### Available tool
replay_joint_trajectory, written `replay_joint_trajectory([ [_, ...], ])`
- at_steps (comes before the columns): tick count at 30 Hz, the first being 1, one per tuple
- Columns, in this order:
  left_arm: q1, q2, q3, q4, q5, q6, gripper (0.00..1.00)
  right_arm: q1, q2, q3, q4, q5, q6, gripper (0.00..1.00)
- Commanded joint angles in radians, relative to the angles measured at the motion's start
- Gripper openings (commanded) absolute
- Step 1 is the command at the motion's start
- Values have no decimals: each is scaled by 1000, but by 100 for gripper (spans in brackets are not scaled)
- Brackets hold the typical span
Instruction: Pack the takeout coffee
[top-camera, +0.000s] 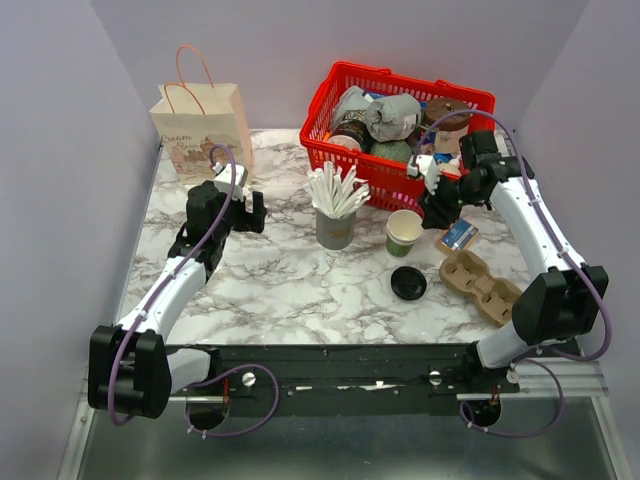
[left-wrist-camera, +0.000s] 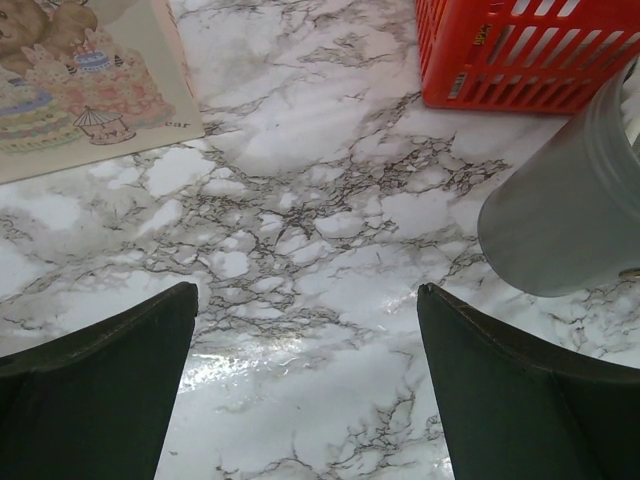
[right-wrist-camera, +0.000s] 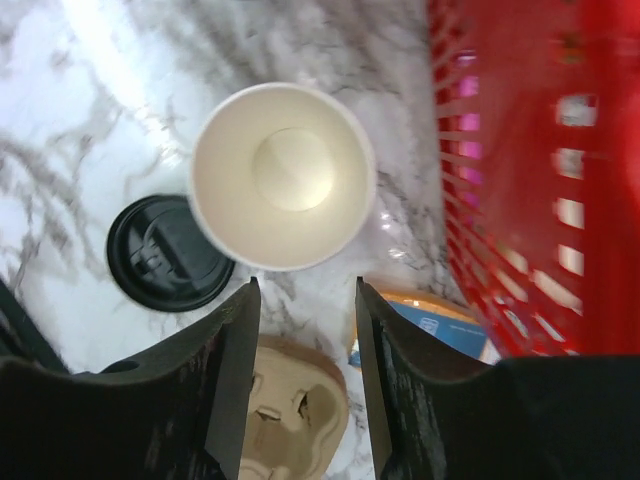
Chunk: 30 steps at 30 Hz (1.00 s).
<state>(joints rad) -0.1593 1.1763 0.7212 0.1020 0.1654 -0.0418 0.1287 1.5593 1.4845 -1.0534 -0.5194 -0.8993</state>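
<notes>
The right gripper (right-wrist-camera: 305, 285) points down at a slant, jaws partly apart, nothing between them. Just past its tips stands the takeout coffee cup (top-camera: 404, 232), green, with its top open (its pale bottom shows). Its black lid (top-camera: 408, 283) lies flat on the table (left-wrist-camera: 300, 200), on the cup's near side. The right arm bends in from the right, wrist beside the red basket (top-camera: 340, 160). The left gripper (left-wrist-camera: 305, 300) gapes wide, well above the table, left of the grey cup (left-wrist-camera: 570, 210).
</notes>
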Motion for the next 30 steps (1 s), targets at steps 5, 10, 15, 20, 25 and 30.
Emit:
replay_joint_trajectory([
  [5,-3,-35,-39,-13,59,19,99,75,-4,-15,-145,-82,-254,51],
  [10,-3,-38,-42,-19,48,31,99,132,16,-32,-102,-41,-288,50],
  [15,-2,-40,-42,-22,17,37,99,150,57,-15,-115,-31,-319,50],
  [20,4,-41,-43,-15,11,60,99,164,85,-10,-117,-8,-334,49],
  [25,7,-41,-45,-12,8,60,99,176,111,-16,-115,12,-331,47],
  [30,12,-41,-52,-8,8,57,99,180,122,-20,-109,24,-320,42],
])
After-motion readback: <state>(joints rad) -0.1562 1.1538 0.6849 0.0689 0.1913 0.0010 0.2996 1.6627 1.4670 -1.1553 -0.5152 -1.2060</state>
